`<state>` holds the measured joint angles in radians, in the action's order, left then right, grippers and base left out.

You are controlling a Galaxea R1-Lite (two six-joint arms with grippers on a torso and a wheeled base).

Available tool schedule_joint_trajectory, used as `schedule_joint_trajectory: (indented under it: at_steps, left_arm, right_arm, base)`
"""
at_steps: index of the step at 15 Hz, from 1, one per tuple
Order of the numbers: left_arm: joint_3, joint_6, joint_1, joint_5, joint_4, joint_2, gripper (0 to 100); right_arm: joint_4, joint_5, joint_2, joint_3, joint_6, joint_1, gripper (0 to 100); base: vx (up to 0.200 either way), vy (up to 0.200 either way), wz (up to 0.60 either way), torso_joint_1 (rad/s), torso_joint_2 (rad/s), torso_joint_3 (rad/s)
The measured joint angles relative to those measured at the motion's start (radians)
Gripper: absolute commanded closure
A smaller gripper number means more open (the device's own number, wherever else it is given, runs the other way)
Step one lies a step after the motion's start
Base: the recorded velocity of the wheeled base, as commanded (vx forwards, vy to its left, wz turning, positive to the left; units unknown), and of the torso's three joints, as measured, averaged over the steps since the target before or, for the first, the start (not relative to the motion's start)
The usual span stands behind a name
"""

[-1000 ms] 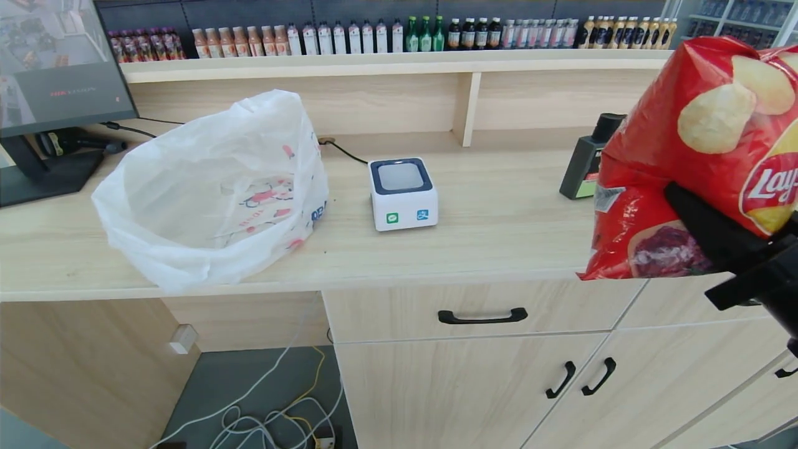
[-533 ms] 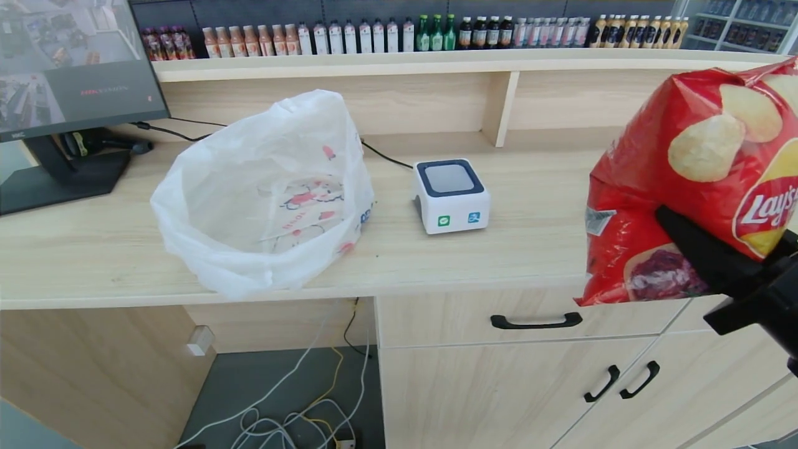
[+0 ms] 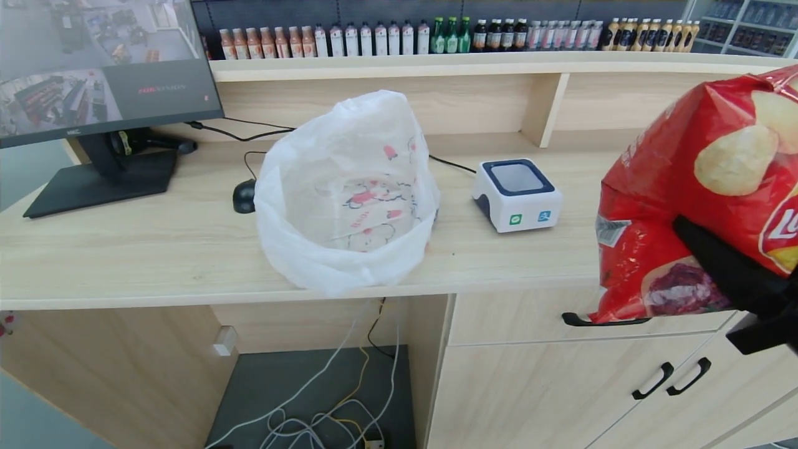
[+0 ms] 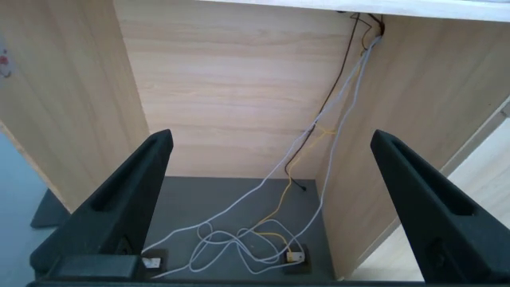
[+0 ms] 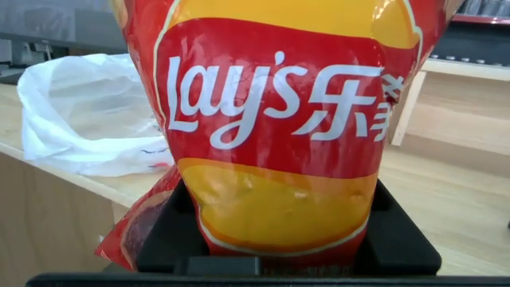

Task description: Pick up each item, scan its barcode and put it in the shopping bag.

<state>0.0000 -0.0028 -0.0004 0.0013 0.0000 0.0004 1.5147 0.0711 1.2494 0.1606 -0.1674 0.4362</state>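
Note:
A red bag of crisps [image 3: 692, 199] hangs in the air off the counter's front right, held by my right gripper [image 3: 735, 274], which is shut on its lower part. In the right wrist view the crisp bag [image 5: 271, 135] sits between the black fingers [image 5: 163, 231]. The white plastic shopping bag [image 3: 346, 193] stands open-mouthed on the counter, left of the white barcode scanner [image 3: 517, 194]. My left gripper [image 4: 271, 199] is open below counter height, facing the recess under the desk with nothing between its fingers.
A monitor [image 3: 93, 68] on a black stand and a dark mouse [image 3: 244, 196] occupy the counter's left. A raised shelf with a row of bottles [image 3: 436, 36] runs behind. Drawers with black handles [image 3: 679, 377] sit below right; loose cables [image 3: 312, 411] lie on the floor in the recess.
The head camera has swung left, so bag and scanner appear shifted right and a dark bottle is now hidden behind the crisp bag. The crisp bag stays held at right in my right gripper.

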Motion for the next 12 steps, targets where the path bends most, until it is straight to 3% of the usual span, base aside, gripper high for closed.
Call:
schedule_joint_trajectory:
  at_steps: [2,12]
  left_arm:
    - [0.000,-0.001,0.000,0.000,0.000,0.000,0]
    - [0.000,0.003,-0.001,0.000,0.000,0.000,0]
  right_arm:
    - [0.000,0.000,0.001,0.008,0.000,0.000,100]
    - [-0.008,-0.040,0.066,0.153,-0.070,-0.064,100]
  base:
    - [0.000,0.200,0.00,0.002,0.00,0.002]
    - [0.000,0.000,0.00,0.000,0.00,0.000]
